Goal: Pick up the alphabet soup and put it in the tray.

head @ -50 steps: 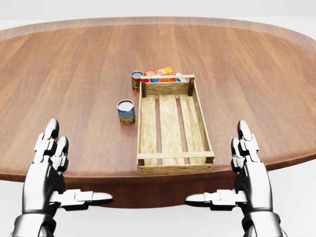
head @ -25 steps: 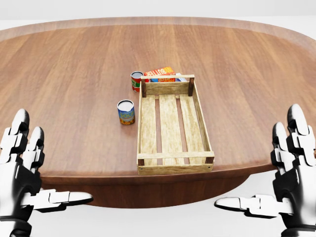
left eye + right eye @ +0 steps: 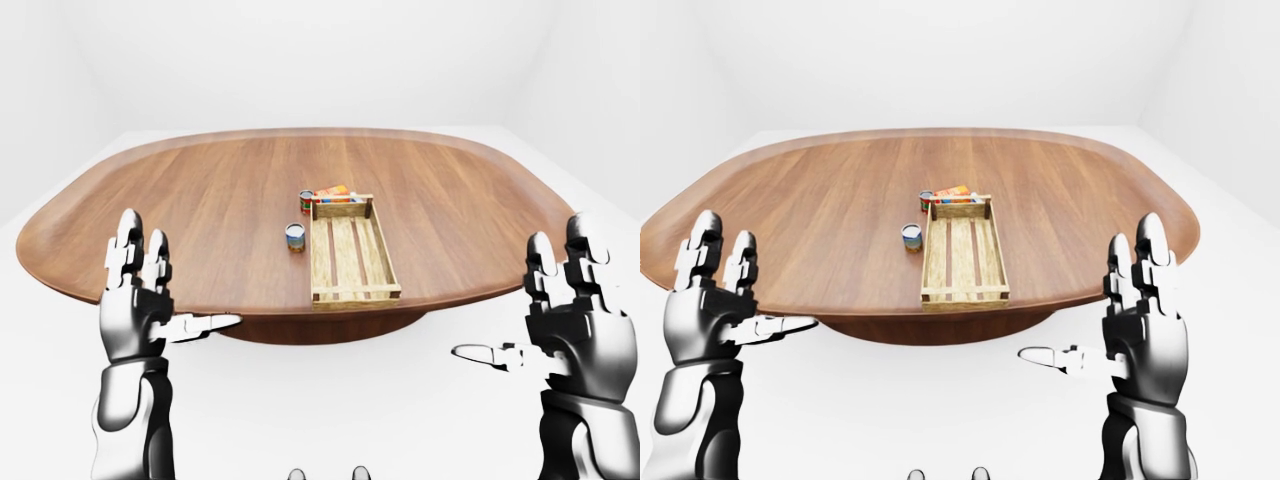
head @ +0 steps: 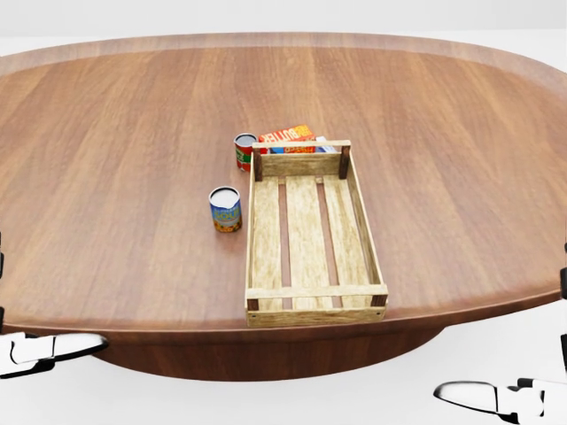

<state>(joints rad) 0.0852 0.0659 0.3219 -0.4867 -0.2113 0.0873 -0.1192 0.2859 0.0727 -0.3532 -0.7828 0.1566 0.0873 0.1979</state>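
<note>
The alphabet soup [image 4: 225, 211], a small can with a blue and orange label and a pale lid, stands upright on the counter [image 4: 124, 159]. It is just beside the left long wall of the tray [image 4: 312, 292] in the head view, apart from it by a narrow gap. The tray is a slatted wooden crate with nothing lying inside it, and its near end sits close to the counter's lower edge in that view. Above the soup, near the tray's upper left corner, stands a second can [image 4: 244, 151] with a red and green label. An orange and red box [image 4: 288, 135] lies right against the tray's top end wall.

Both hands are well apart from all of these and hang off the counter's near edge. In the left-eye view the left hand [image 3: 135, 305] is at the lower left with its fingers [image 3: 128, 240] upright and spread, thumb pointing inward, grasping nothing. The right hand [image 3: 575, 320] at the lower right mirrors it, fingers [image 3: 583, 250] released and empty.
</note>
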